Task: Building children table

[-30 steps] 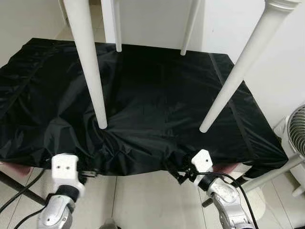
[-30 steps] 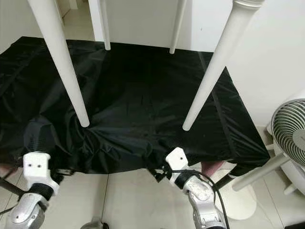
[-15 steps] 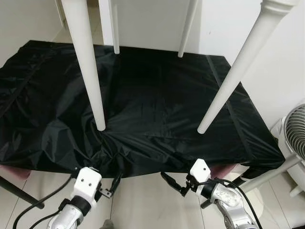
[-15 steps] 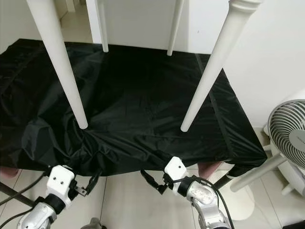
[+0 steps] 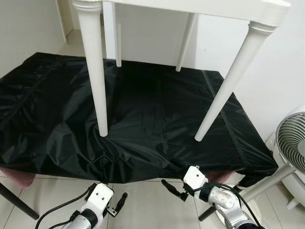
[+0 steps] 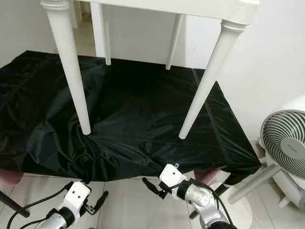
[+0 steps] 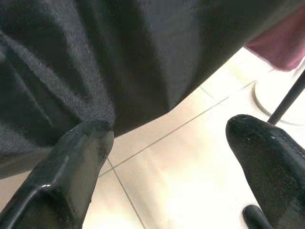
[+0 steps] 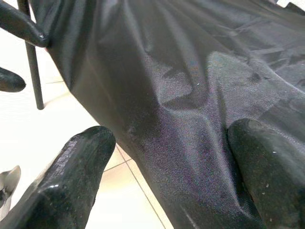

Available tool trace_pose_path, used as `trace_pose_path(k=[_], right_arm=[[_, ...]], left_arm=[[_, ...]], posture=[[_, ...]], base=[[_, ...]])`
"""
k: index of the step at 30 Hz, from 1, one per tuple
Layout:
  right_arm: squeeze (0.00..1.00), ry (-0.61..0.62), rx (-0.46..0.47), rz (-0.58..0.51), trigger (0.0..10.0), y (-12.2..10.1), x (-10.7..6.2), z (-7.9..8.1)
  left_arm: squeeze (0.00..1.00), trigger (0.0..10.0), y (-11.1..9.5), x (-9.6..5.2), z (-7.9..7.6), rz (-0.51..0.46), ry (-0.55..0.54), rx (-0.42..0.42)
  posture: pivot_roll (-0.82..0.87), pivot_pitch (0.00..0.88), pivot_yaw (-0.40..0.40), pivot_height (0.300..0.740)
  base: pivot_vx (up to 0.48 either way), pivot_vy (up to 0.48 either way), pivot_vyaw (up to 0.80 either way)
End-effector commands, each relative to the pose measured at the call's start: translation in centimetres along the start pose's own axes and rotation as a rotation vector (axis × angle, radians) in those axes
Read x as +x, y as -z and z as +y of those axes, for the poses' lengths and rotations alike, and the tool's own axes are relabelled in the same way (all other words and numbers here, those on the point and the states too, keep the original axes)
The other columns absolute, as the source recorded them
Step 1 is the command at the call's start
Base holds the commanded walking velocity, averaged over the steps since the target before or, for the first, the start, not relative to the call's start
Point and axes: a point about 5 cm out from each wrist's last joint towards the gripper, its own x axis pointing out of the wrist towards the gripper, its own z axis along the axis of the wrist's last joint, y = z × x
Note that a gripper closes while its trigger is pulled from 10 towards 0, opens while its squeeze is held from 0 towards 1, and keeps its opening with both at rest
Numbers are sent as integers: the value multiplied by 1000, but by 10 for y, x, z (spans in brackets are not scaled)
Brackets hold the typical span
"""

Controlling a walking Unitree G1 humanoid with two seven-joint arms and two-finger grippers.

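Since a second ago both pincers have dropped back from the black cloth's near edge and the head has tipped up, so you now see the tabletop, not just legs.

Left eye view: the white children table (image 5: 190, 7) stands upright on the black cloth (image 5: 157, 109) that covers the counter. Count: four legs, two near and two far, all on the cloth; the near pair lands close to the counter's near edge. The left pincer (image 5: 116, 206) hangs below the near edge over floor tiles, released, gripping nothing. One fan (image 5: 291, 143) stands off the counter's right edge.

Right eye view: the right pincer (image 6: 151, 186) sits just under the near edge, fingers spread, empty. Two pincers, one table, one cloth.

Left wrist view: two black fingers (image 7: 71, 171) apart, cloth hem and tile between them, a dark rod at one side.

Right wrist view: two fingers (image 8: 71, 176) wide apart, with draped cloth between them but not pinched.

Risk, as I judge it: snag or tug that loose hem with either pincer and the cloth slides, taking the near legs toward the edge; the table could tip off. The trailing wrist cables may catch the counter's frame too.
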Motion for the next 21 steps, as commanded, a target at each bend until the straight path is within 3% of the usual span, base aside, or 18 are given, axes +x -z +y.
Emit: trace_pose_path(k=[1, 3, 5, 7, 9, 10, 21], right_arm=[[0, -46, 110, 194, 10000, 37, -21, 23], [0, 25, 134, 38, 10000, 18, -14, 12], [0, 25, 134, 38, 10000, 18, -14, 12], [0, 52, 165, -125, 10000, -2, -10, 3], [0, 52, 165, -125, 10000, -2, -10, 3], [0, 11, 168, -230, 10000, -18, -10, 6], [0, -106, 135, -234, 10000, -16, -16, 28]], left_arm=[[0, 10000, 3, 1, 0, 11, -28, 12], [0, 10000, 5, 4, 1, 18, -17, 7], [0, 10000, 5, 4, 1, 18, -17, 7], [0, 10000, 12, 5, 3, 48, -6, 13], [0, 10000, 12, 5, 3, 48, -6, 13], [0, 10000, 25, 3, 5, 124, -2, 10], [0, 10000, 48, -7, 4, 280, 34, 30]], posture=[[98, 36, -5, 740], [89, 35, 17, 740], [89, 35, 17, 740], [81, 37, 39, 740], [81, 37, 39, 740], [71, 37, 68, 740], [70, 41, 97, 740]], base=[[0, 0, 0], [0, 0, 0], [0, 0, 0], [0, 0, 0], [0, 0, 0], [0, 0, 0], [0, 0, 0]])
